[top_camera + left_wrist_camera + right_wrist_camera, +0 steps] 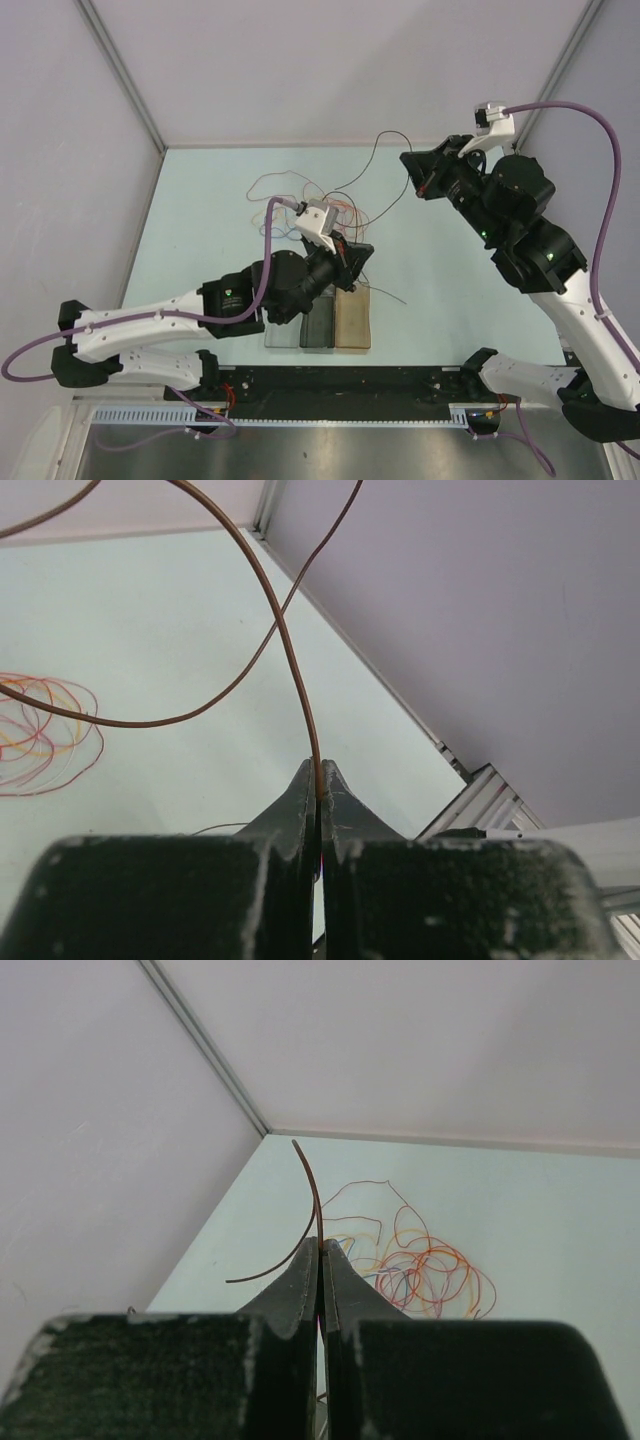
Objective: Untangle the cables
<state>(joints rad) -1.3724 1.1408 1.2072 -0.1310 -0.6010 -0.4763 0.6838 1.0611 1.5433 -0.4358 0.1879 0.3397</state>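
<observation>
A tangle of thin red, orange, blue and pale yellow cables (310,205) lies on the pale green table, behind my left gripper; it also shows in the right wrist view (420,1265) and the left wrist view (45,730). A dark brown cable (385,180) runs above the table between my two grippers. My left gripper (358,262) is shut on one end of it (300,680). My right gripper (412,172) is shut on the other end, whose long tail arcs from the jaws (305,1200) back left over the table.
Three flat pads, clear, grey and tan (320,325), lie side by side under my left gripper near the front edge. A loose thin wire end (390,295) lies right of them. White walls enclose the table on three sides.
</observation>
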